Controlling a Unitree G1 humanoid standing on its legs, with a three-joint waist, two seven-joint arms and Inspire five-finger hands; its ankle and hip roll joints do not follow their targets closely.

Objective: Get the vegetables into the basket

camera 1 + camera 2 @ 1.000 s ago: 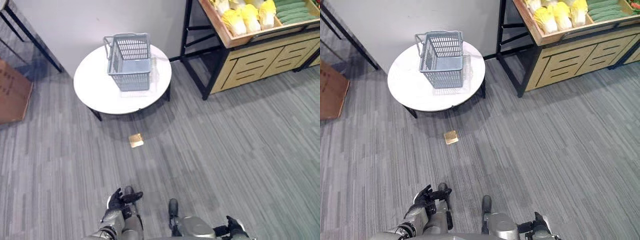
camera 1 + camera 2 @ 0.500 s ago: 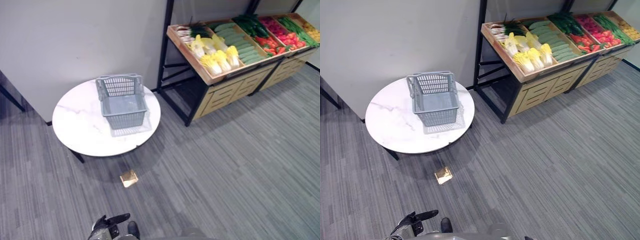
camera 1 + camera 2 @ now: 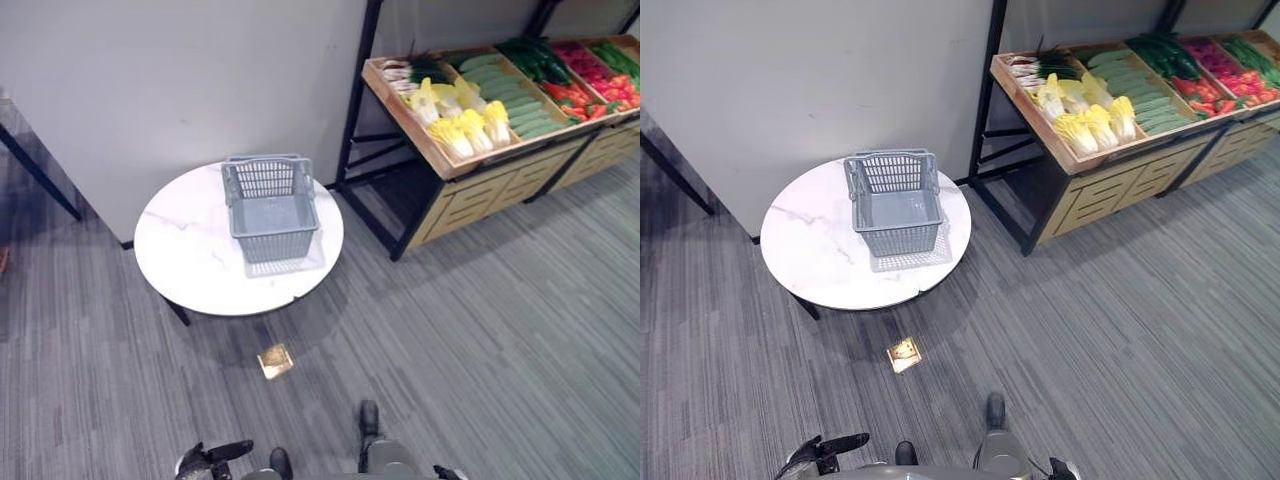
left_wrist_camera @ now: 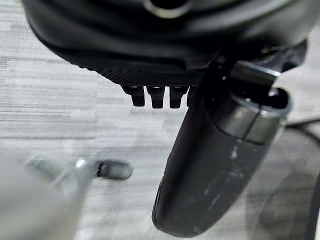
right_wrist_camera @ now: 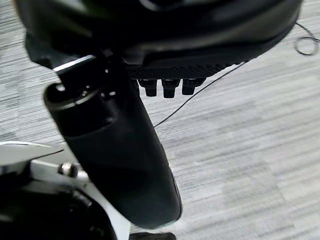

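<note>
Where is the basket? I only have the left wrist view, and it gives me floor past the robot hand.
Observer: The basket stands on a round white table ahead of the robot, near the wall.
Operator: Anything in it yet?
Observer: No, it looks empty. The vegetables lie on a wooden shelf to the right of the table.
Operator: And the right robot hand?
Observer: The right robot hand hangs low over the floor, fingers relaxed, holding nothing.
</note>
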